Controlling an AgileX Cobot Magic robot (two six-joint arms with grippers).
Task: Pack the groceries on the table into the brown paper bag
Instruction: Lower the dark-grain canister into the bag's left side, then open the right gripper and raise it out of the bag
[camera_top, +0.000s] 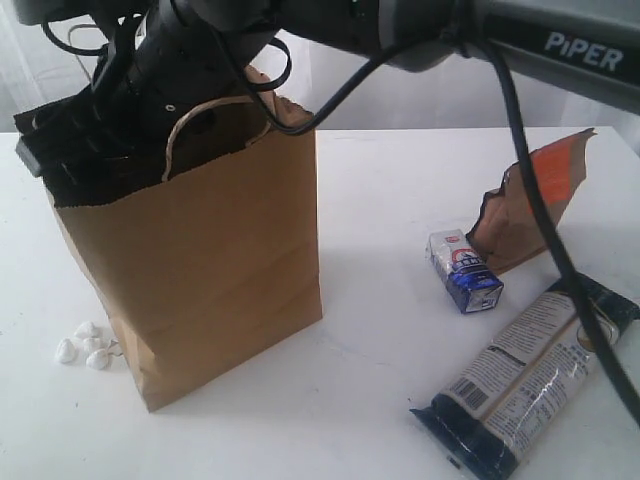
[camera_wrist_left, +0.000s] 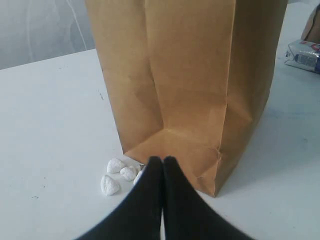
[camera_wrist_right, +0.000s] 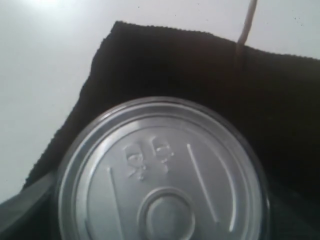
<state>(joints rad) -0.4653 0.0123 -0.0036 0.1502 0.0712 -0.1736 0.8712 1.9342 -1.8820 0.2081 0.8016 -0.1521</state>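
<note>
Exterior view: white lettering "PiPER" reads clearly on the grey arm (camera_top: 560, 45) at upper right. No other text is legible. The brown paper bag (camera_top: 220, 250) stands upright left of centre on the table (camera_top: 380, 180), with a loop handle (camera_top: 215, 105) at its mouth. The right gripper (camera_top: 140, 100) reaches across into that mouth at upper left, its jaws hidden there. Three items lie at right. The brown orange-labelled pouch (camera_top: 525, 200) stands leaning. The small blue-white carton (camera_top: 465, 270) lies just in front of it, its red and blue print too small to read. The long dark-blue packet (camera_top: 530, 375) lies flat at lower right, showing a barcode and fine print that cannot be read. White lumps (camera_top: 85, 343) sit beside the bag's lower-left corner.

Left wrist view: the left gripper (camera_wrist_left: 162, 162) is at bottom centre, jaws pressed together with nothing between them. It points at the bag's (camera_wrist_left: 190, 75) bottom fold. The lumps (camera_wrist_left: 117, 175) show as four small pieces, clearer here. The carton (camera_wrist_left: 302, 55) is cut off at the upper right edge.

Right wrist view: the silver pull-tab can (camera_wrist_right: 162, 175) fills the lower frame and appears in this view alone. Its lid has embossed marks that are unreadable and a ring at the bottom. The jaws stand wide, clamped on the can. Behind it the bag's dark interior (camera_wrist_right: 200, 65) has a serrated rim, with white tabletop (camera_wrist_right: 45, 60) beyond it.
</note>
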